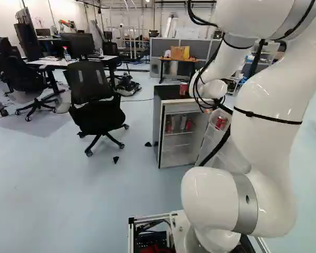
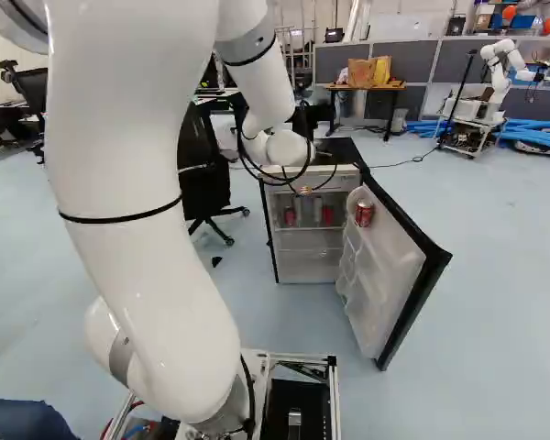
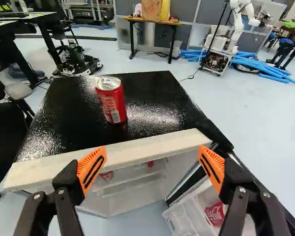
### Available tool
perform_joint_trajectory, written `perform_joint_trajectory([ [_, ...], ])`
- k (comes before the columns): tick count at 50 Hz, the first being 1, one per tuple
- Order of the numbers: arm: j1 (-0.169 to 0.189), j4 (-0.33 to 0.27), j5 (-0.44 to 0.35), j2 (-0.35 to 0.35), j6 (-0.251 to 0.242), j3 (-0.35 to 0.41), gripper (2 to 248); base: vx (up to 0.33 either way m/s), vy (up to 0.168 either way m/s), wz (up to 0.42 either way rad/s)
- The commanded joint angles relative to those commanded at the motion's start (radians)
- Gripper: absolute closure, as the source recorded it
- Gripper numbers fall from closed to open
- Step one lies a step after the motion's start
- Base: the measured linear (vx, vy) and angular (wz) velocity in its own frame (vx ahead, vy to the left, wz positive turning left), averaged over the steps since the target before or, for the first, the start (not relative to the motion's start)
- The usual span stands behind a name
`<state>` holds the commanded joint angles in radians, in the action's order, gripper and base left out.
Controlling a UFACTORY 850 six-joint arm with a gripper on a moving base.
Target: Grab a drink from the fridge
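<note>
Step 1, access: done by the look of it. Fridge (image 3: 113, 156) door (image 2: 431, 266) is swung wide, hinged at the fridge's right side as seen from the arm. Step 2, lining up on a can, is in hand, my read.

Gripper (image 3: 152, 152): fingers wide apart, 0 things held, just free space between the orange pads (image 3: 92, 169). It sits near the fridge's top front edge, aimed across the top and down at the front.

Drinks, all relative to the fridge:
- 1 red can (image 3: 110, 101) upright on its top, ahead of the gripper.
- At least 2 red cans (image 2: 290, 215) plus 1 silver can (image 1: 183, 122) on its upper inside shelf.
- 1 door can (image 2: 364, 214), red, high in its door rack.

Can't tell which is the target. Task says "from the fridge", so I'd favor shelf or door over the top can.

Next move for a shelf can: back off, drop below the fridge's top edge, level out, go in straight with 1 finger each side, then close. For the door can: shift right, come down around it.

Risks: clipping the fridge's top edge, nudging the door, knocking over a neighboring can.
</note>
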<state>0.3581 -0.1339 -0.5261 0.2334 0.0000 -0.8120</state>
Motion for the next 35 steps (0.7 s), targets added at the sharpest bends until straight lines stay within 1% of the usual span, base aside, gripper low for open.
perform_joint_trajectory([
  [22,0.07,0.0,0.143,-0.089,0.0,0.046,3,0.0,0.0,0.0],
  [35,0.114,0.0,0.23,-0.129,0.0,0.057,3,0.0,0.0,0.0],
])
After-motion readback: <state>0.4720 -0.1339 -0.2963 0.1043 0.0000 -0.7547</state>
